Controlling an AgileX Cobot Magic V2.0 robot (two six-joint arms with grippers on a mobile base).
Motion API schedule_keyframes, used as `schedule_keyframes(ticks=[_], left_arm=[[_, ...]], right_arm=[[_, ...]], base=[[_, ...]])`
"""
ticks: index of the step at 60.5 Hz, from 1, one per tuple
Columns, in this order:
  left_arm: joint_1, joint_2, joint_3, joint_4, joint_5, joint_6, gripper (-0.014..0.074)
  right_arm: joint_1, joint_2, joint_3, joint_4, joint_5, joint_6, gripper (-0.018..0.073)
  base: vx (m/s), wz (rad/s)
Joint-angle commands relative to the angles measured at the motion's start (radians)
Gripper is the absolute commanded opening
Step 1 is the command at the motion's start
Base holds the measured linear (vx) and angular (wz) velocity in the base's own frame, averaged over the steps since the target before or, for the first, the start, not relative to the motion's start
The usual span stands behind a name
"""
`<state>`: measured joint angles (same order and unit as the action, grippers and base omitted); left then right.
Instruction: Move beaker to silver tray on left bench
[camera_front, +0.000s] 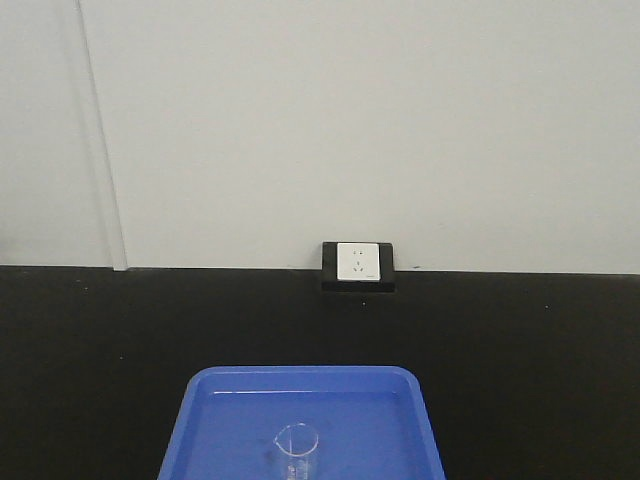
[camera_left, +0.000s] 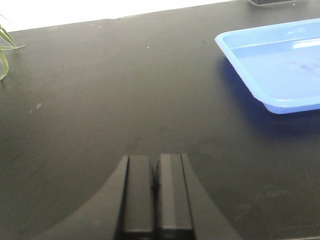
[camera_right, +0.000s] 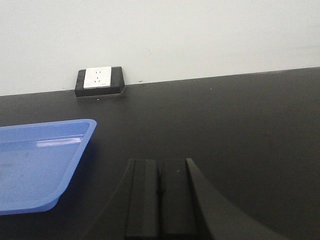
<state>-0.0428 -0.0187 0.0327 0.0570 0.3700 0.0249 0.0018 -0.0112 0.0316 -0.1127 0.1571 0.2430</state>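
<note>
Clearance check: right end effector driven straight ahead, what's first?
Nothing near: the right end effector faces bare black worktop, then the white wall. Blue tray and socket lie off to its left. Depth unclear.

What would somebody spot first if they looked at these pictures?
The bright blue tray jumps out against the black worktop, low in the middle of the front view. A small clear beaker stands inside it at the picture's bottom edge and is easy to miss. Behind, a white wall socket sits where the worktop meets the pale wall.
</note>
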Motion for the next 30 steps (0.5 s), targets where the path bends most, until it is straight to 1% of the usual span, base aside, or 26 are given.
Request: schedule_keyframes(ticks=[1, 14, 18, 24, 30], left_arm=[[-0.008, -0.007, 0.02, -0.003, -0.075, -0.002, 0.0001], [-0.008, -0.007, 0.02, -0.003, -0.075, -0.002, 0.0001], [-0.008, -0.007, 0.02, -0.003, -0.075, -0.002, 0.0001], [-0.008, -0.007, 0.02, -0.003, -0.075, -0.002, 0.0001], [-0.008, -0.007, 0.02, -0.003, -0.075, -0.002, 0.0001]], right_arm=[[-0.005, -0.013, 0.005, -0.008, -0.094, 0.001, -0.0011], [-0.005, -0.013, 0.005, -0.008, -0.109, 0.001, -0.0011], [-0.005, -0.013, 0.003, -0.016, -0.173, -0.006, -0.0011], [-0.005, -0.007, -0.032, -0.026, -0.316, -0.009, -0.0011], [-0.005, 0.04, -0.118, -0.004, -0.36, -0.006, -0.0011]], base=[[0.0, 0.0], [0.0, 0.0], [0.0, 0.0], [0.0, 0.0], [0.0, 0.0]])
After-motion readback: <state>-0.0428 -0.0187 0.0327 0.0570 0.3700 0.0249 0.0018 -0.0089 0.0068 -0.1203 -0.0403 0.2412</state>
